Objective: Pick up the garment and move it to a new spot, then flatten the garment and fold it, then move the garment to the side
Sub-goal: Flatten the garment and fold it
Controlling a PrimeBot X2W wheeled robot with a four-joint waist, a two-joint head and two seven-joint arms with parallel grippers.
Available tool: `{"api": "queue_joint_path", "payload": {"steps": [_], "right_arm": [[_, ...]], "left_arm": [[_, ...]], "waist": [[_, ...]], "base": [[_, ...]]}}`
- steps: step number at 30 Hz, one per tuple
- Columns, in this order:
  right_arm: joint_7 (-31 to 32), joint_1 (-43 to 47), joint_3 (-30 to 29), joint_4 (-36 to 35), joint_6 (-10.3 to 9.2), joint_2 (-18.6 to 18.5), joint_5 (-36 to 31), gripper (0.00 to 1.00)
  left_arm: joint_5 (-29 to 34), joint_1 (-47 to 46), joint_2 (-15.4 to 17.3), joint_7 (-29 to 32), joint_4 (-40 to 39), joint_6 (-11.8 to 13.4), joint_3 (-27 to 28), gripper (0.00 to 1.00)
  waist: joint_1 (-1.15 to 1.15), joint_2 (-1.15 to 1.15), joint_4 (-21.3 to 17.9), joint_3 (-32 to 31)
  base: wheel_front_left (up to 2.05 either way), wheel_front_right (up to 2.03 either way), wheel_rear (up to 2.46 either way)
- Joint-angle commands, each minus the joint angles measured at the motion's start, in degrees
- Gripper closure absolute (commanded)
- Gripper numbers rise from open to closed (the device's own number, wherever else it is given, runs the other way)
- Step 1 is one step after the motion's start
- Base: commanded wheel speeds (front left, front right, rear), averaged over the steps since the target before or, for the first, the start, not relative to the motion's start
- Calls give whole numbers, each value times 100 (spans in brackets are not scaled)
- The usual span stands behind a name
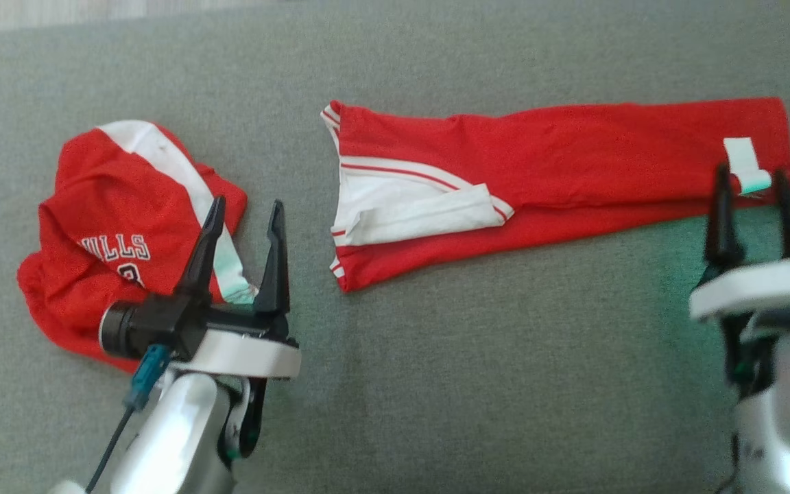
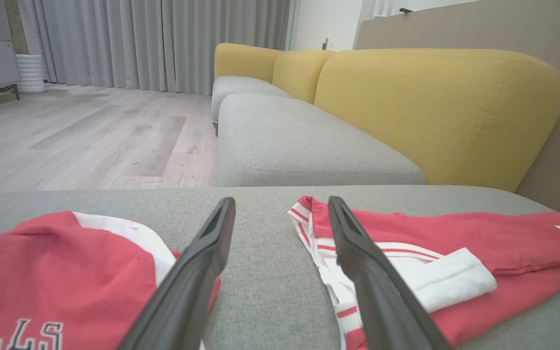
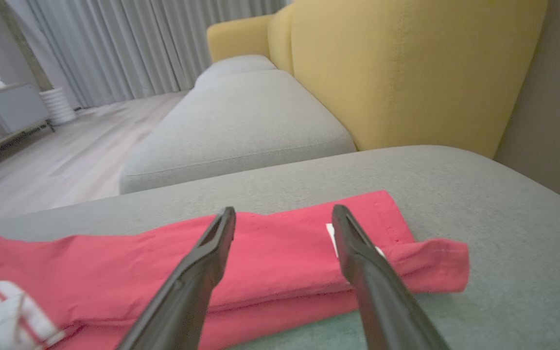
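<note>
Holds both arms low over the grey cushion [image 1: 436,357], fingers pointing forward. Spreads the left gripper [image 1: 247,202] wide and empty, between the crumpled jersey [image 1: 114,226] and the folded garment [image 1: 573,158] lying flat across the middle and right. Spreads the right gripper [image 1: 750,171] just as wide, gripping nothing, tips at that garment's right end by one white tag [image 1: 740,154]. Makes two red pieces of clothing, two grippers.

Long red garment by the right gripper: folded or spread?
Folded. The long red garment lies as a narrow lengthwise strip; right wrist view shows stacked layers along its near edge.
</note>
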Motion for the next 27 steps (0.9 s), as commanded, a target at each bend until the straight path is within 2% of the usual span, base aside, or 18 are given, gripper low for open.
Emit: {"api": "queue_joint_path", "payload": {"steps": [1, 7, 11, 15, 20, 26, 27], "right_arm": [[146, -438, -86, -33, -4, -42, -149, 0], [837, -1302, -1152, 839, -4, -292, -746, 0], [1128, -1759, -1892, 1425, -4, -456, -1087, 0], [1235, -2047, -2346, 1909, -4, -557, -1457, 0], [1324, -2266, -2586, 2314, -4, -544, -1802, 0], [1364, -2420, -2401, 2694, -4, -569, -1806, 1], [1359, -2440, -2362, 2747, -4, -581, -1781, 48]], "left_arm": [[88, -305, -8, -29, -131, -46, 244, 0], [261, -508, -181, -29, -55, -216, 239, 0], [342, -573, -262, -29, -29, -310, 269, 0], [367, -583, -332, -29, 20, -386, 333, 0], [428, -595, -367, -29, 96, -450, 467, 0], [508, -627, -386, -29, 129, -513, 592, 0], [526, -638, -390, -29, 140, -523, 608, 0]], "waist": [[0, 0, 47, 175], [0, 0, 205, 461], [0, 0, 304, 594], [0, 0, 364, 705], [0, 0, 365, 816], [0, 0, 318, 861], [0, 0, 306, 861]], "base": [[0, 0, 0], [0, 0, 0], [0, 0, 0], [0, 0, 0], [0, 0, 0], [0, 0, 0], [0, 0, 0]]}}
